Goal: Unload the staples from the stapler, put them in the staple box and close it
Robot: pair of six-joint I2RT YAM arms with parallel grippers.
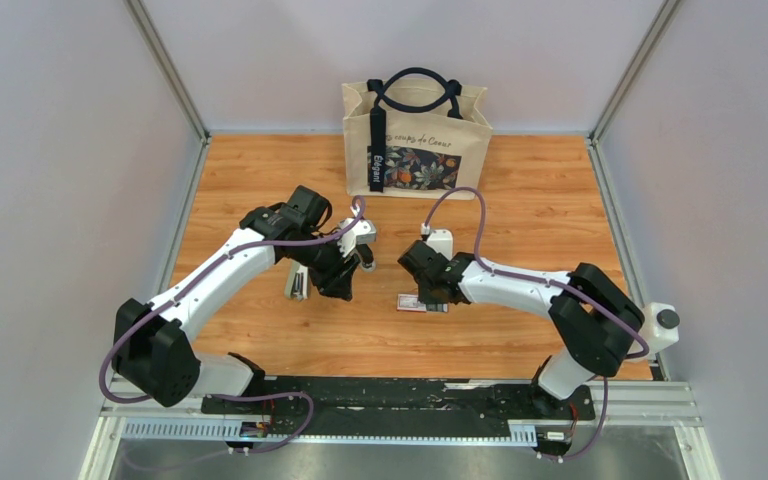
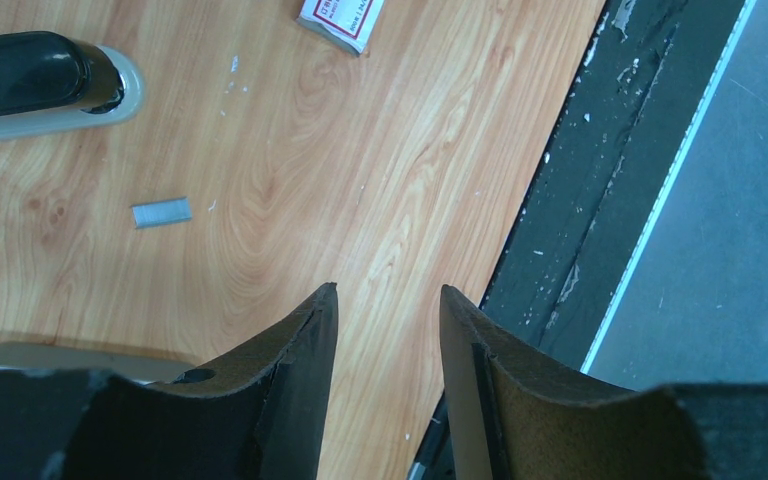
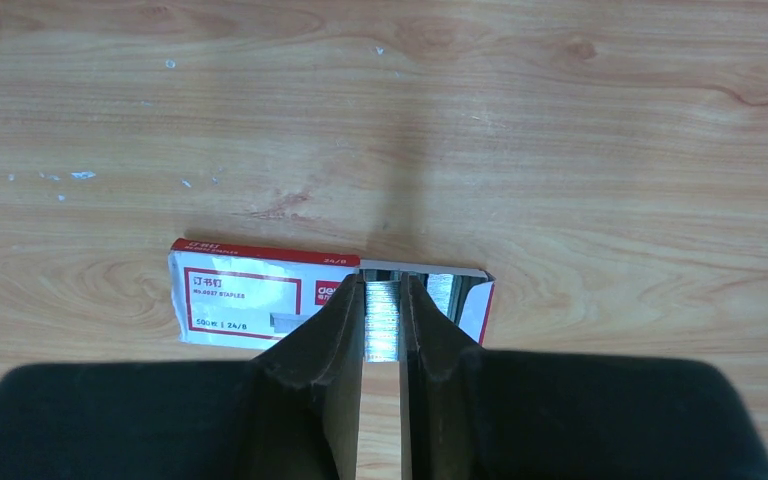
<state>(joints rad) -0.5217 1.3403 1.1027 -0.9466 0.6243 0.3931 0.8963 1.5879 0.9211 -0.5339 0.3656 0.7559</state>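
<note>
The right fingers point(image 3: 325, 350) are clenched narrow on staples point(image 3: 382, 320) at the open end of the box point(image 3: 245, 295), likely to tuck them inside. The left fingers point(image 2: 300, 350) hang released and empty near the stapler point(image 2: 30, 75), where a loose strip point(image 2: 161, 212) lies on the surface point(image 2: 360, 180), probably the next pickup

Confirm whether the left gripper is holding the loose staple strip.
No: the staple strip lies on the table, apart from the open left gripper.
</note>
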